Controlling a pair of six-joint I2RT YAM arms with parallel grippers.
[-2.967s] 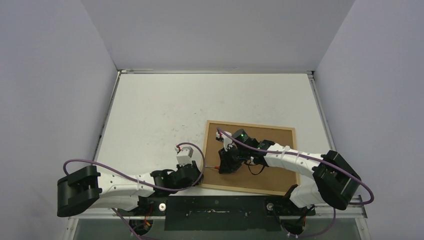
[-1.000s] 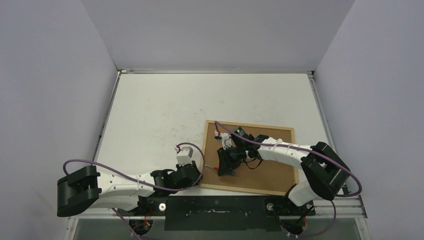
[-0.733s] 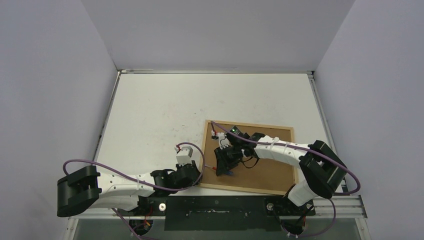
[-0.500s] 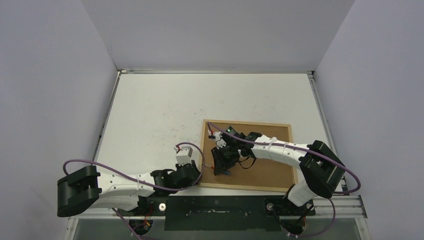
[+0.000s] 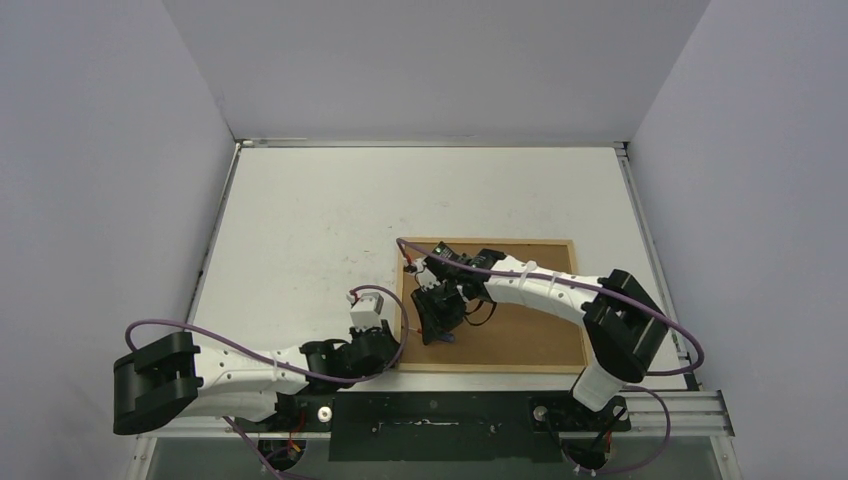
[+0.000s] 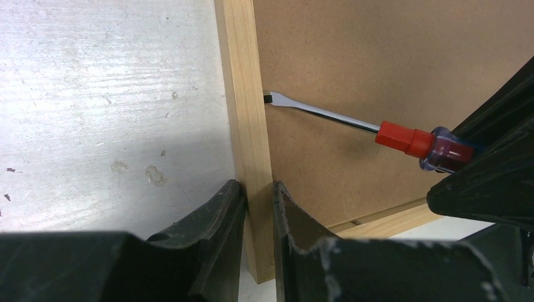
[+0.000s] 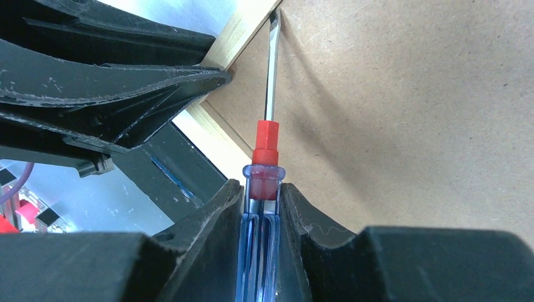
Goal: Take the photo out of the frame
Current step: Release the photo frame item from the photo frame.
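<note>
From up top I see the white table (image 5: 300,220), scuffed and speckled, walled by plain pale panels on three sides. My right arm lies across the work and hides part of it, and a purple cable (image 5: 170,325) loops off the left arm.

The frame (image 5: 490,368) lies flat, back side up, on the near right part of the table. Its long sides run left to right and its short sides run away from me. It is thin, pale wood moulding with a straight grain, square in section. A flat brown fibreboard backing panel (image 5: 530,330), matte and smooth, fills the opening.

My left gripper (image 6: 257,189) is closed down narrow on the frame's left rail (image 6: 245,126) near the near left corner, one black finger on the outer side and one on the panel side, both touching wood.

My right gripper (image 7: 261,185) is clamped on the clear blue handle of a flat-blade screwdriver (image 7: 267,157). It has a red collar and a slim bright steel shaft. The shaft lies low over the panel (image 7: 409,94) and points at the left rail, with the tip at the seam where panel meets wood (image 6: 269,97), just beyond the left fingers
</note>
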